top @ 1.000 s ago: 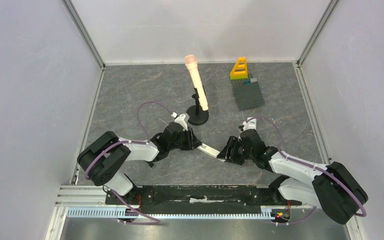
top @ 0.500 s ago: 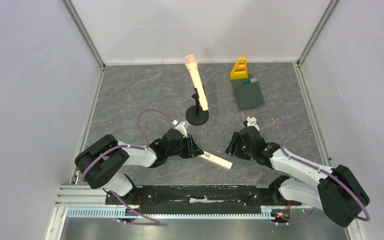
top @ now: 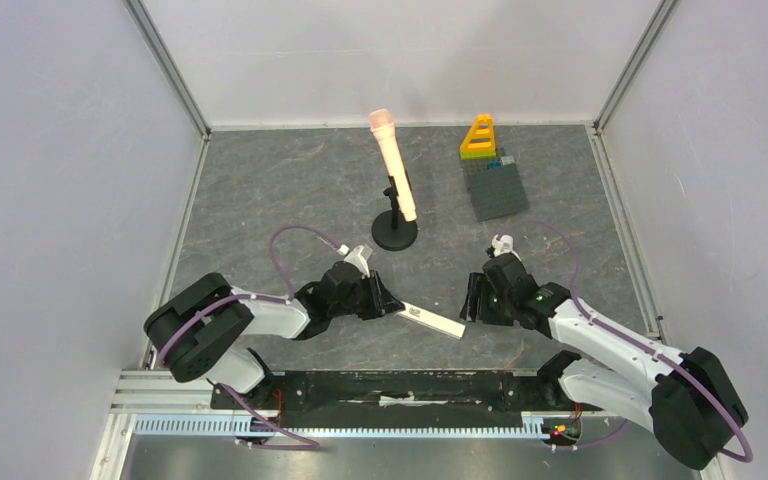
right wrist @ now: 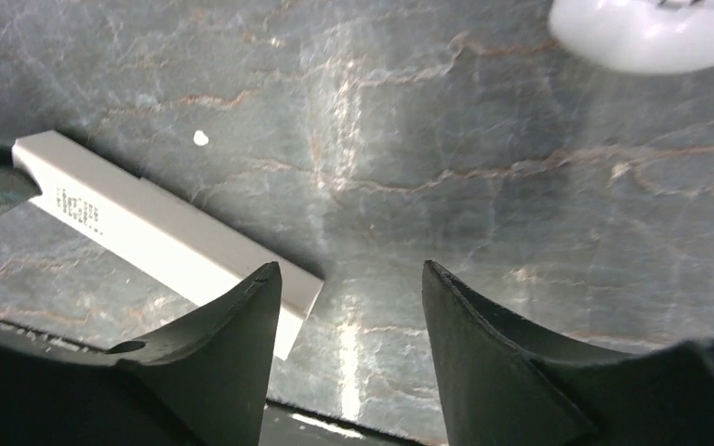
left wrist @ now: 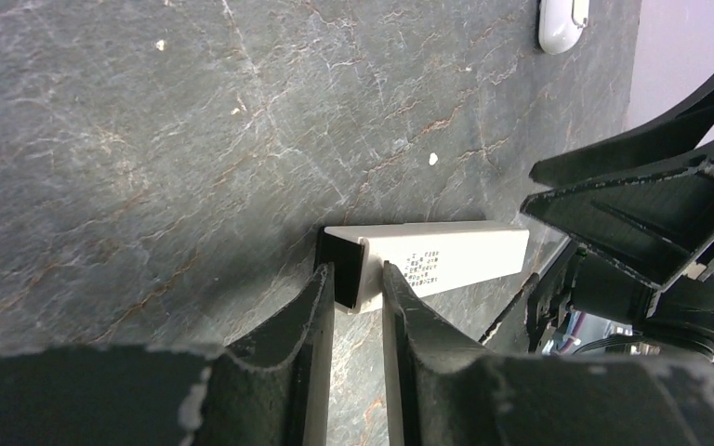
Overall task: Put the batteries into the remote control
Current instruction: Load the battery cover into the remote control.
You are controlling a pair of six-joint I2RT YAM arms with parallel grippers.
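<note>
Progress: early, you have no batteries in view | left gripper (left wrist: 358, 279) pinches white remote control (left wrist: 446, 260) by one end | right gripper (right wrist: 349, 279) spread wide, empty, beside far end | loading all remains

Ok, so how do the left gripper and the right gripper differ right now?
The left gripper is closed narrowly on one end of the white remote; the right gripper stands wide open, holding nothing. Between the left gripper's jaws sits the remote; between the right gripper's, mostly bare table, with the remote's free end at the edge. Both sit low, at opposite ends of the remote.
</note>
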